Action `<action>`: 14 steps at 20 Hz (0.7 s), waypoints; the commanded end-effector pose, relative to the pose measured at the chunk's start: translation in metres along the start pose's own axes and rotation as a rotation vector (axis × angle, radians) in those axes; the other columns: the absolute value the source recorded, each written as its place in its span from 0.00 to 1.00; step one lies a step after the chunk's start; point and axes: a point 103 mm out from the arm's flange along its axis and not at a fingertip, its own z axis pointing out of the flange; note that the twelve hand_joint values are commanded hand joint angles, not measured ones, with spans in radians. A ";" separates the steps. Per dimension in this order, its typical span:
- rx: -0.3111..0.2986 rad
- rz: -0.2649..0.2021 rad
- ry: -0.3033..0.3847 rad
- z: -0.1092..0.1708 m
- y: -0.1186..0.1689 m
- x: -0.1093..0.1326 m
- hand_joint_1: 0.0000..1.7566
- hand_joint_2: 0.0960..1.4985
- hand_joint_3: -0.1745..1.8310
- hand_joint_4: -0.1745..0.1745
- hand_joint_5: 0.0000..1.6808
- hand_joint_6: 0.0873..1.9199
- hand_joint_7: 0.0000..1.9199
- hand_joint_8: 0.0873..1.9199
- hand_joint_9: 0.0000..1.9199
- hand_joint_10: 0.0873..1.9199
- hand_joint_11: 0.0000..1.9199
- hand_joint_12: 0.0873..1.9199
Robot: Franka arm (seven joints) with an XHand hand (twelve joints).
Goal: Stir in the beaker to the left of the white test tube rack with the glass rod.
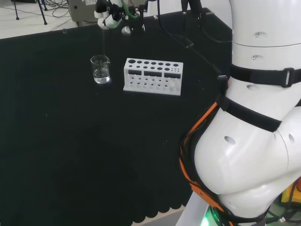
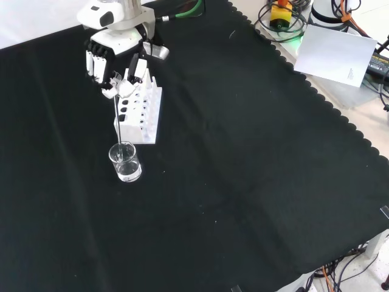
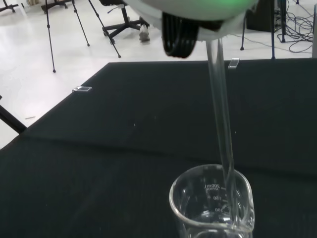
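1. From the front view, we saw the hand above the far end of the white test tube rack, its fingers curled and pinching the top of the glass rod.
2. The rod hung nearly straight down from that pinch, and its lower end sat inside the beaker.
3. In the wrist view we found the rod entering the beaker close to the glass wall on one side; whether it touched the wall we could not tell.
4. The beaker stood upright on the black cloth, just beside the rack's near end in the front view and to the rack's left in the head view, with a narrow gap between them.
5. We noted clear liquid low in the beaker in the head view.
6. Around the beaker, away from the rack, the cloth lay bare on every side, giving open room.
7. The cloth's scalloped edge ran well apart from the beaker in the front view.
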 end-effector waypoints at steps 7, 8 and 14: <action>0.039 -0.015 0.004 0.011 -0.007 0.022 0.74 0.46 0.39 0.00 0.65 0.32 0.62 0.54 0.86 0.34 0.63 0.48; 0.039 -0.020 0.009 0.014 -0.005 0.025 0.74 0.46 0.39 0.00 0.65 0.32 0.62 0.54 0.86 0.34 0.63 0.48; 0.053 -0.027 0.018 0.032 0.012 0.023 0.74 0.46 0.39 0.00 0.65 0.32 0.62 0.54 0.86 0.34 0.63 0.48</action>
